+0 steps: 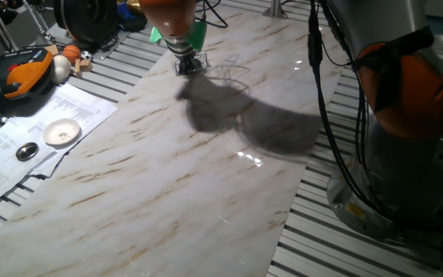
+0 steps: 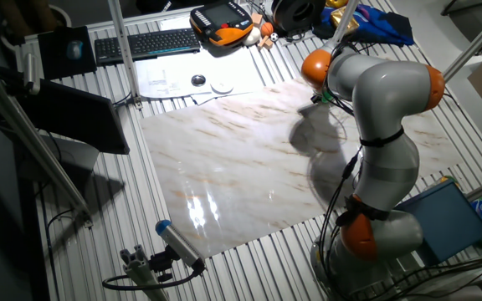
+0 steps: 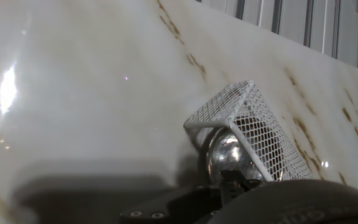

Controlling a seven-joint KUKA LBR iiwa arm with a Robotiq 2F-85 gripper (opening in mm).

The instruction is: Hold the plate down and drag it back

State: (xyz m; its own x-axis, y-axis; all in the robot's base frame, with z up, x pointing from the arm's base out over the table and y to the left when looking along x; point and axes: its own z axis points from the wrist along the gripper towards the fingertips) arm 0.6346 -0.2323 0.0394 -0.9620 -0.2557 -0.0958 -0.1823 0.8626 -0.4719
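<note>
In the hand view the plate (image 3: 227,155) is a small shiny silver round dish standing in a rack right at my fingertips. The white wire mesh rack (image 3: 253,127) hides part of it. My gripper (image 3: 234,179) shows only as one dark lump touching the plate's near rim, the fingers together with nothing held between them. One fixed view has the gripper (image 1: 190,65) pointing down at a slant at the board's far edge, with a silvery glint under its tip. The rack (image 1: 231,73) shows on both sides of it.
The marble board (image 1: 168,177) lies on a slatted table. Papers at the left carry a white saucer (image 1: 61,132) and a small dark round object (image 1: 27,151). An orange pendant (image 1: 21,73) and small balls lie behind them. The arm's base (image 1: 406,138) stands at the right.
</note>
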